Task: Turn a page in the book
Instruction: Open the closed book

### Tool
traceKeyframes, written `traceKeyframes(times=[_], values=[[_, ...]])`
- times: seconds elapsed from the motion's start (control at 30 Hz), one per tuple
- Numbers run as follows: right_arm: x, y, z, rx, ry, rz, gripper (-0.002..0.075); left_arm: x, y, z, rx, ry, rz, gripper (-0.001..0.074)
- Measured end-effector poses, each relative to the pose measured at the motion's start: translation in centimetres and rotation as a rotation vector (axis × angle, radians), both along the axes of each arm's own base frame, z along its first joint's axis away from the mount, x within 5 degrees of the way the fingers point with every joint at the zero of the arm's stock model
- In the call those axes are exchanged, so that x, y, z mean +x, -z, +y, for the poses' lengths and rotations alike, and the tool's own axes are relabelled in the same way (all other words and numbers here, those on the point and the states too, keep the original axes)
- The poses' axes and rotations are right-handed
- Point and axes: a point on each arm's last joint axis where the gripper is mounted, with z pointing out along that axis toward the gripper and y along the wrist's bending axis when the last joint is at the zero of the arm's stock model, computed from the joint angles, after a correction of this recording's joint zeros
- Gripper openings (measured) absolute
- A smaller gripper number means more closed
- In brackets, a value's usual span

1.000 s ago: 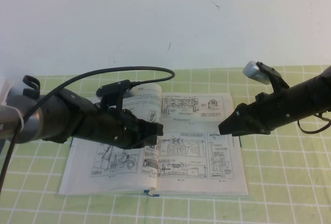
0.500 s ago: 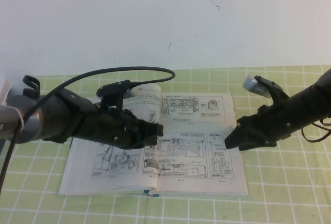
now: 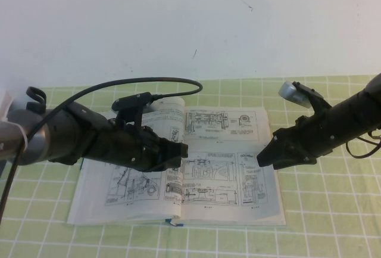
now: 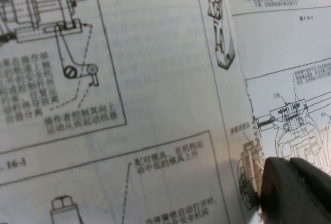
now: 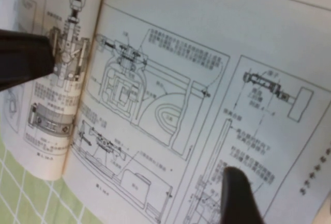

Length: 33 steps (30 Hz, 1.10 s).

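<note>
Green checked tablecloth (image 3: 333,228); white wall (image 3: 178,19), apparently faintly scuffed.

A table (image 3: 333,222) is covered by a green cloth checked with thin white lines. The book (image 3: 178,165) is laid open and flat directly on this cloth, near the middle, with its printed pages turned upward and a dark blue cover edge shown along its near side.

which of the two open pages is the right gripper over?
The right-hand page of the book. The right gripper, open, hangs above its outer edge; the left gripper sits at the spine.
</note>
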Motion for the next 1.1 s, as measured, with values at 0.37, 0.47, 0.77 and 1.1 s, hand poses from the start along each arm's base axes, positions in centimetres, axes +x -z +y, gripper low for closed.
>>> traceKeyframes(times=[0.37, 0.47, 0.77, 1.1], values=[[-0.4, -0.5, 0.3, 0.045, -0.052, 0.025, 0.0365, 0.0, 0.0, 0.0, 0.0, 0.002, 0.0, -0.0004], [-0.7, -0.6, 0.5, 0.067, -0.077, 0.044, 0.0356, 0.0, 0.0, 0.0, 0.0, 0.003, -0.001, -0.0004], [-0.6, -1.2, 1.0, 0.158, -0.091, 0.016, 0.0353, 0.0, 0.0, 0.0, 0.001, 0.009, -0.002, -0.0004], [-0.6, -1.2, 0.8, 0.116, -0.146, -0.019, 0.0353, -0.1, 0.0, -0.1, -0.003, 0.017, 0.002, -0.0004]])
